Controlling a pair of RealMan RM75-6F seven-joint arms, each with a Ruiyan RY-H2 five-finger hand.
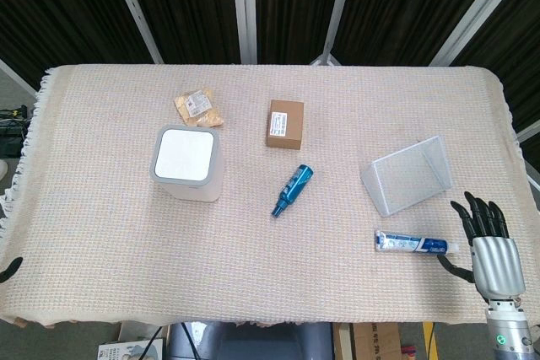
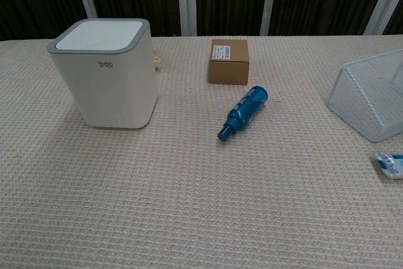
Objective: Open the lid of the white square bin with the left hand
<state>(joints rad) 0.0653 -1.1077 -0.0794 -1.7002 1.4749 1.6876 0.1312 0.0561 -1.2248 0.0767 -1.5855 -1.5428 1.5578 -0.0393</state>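
Note:
The white square bin [image 1: 187, 163] stands upright on the left half of the table, its white lid in a grey rim [image 2: 100, 35] lying flat and closed. Nothing touches it. Of my left hand, only a dark tip [image 1: 8, 269] shows at the far left table edge in the head view, well away from the bin; how its fingers lie is hidden. My right hand [image 1: 487, 244] hovers at the table's front right corner with its fingers spread and nothing in them.
A brown cardboard box [image 1: 285, 123] and a blue bottle [image 1: 292, 190] lie mid-table. A snack packet [image 1: 197, 107] sits behind the bin. A wire mesh basket [image 1: 407, 176] lies tipped at the right, with a toothpaste tube [image 1: 415, 244] in front of it.

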